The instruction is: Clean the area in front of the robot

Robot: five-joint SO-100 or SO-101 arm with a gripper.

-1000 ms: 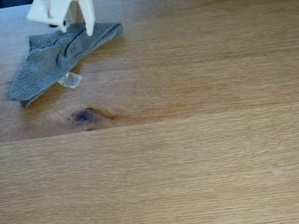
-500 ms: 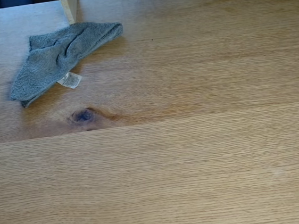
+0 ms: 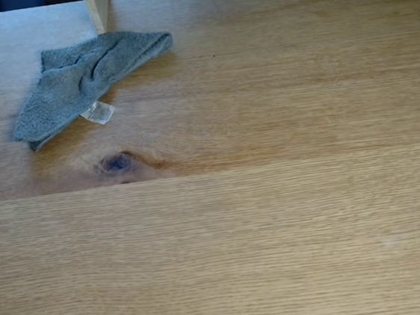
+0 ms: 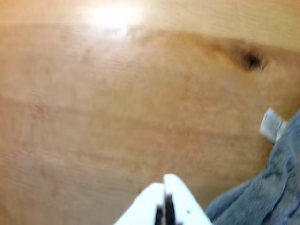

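Gripper [image 4: 164,180]: white jaws pressed together, holding nothing, clear of the table [image 3: 276,218]. Grey cloth [image 3: 82,81] lies crumpled at ten o'clock in the fixed view. Its white tag [image 3: 99,113] shows no legible writing.

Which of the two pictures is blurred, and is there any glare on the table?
Wrist view: soft and blurred, with a bright glare patch on the table near the top edge; the cloth is smeared. Fixed view: sharp, evenly lit, no glare; the cloth casts a faint shadow.
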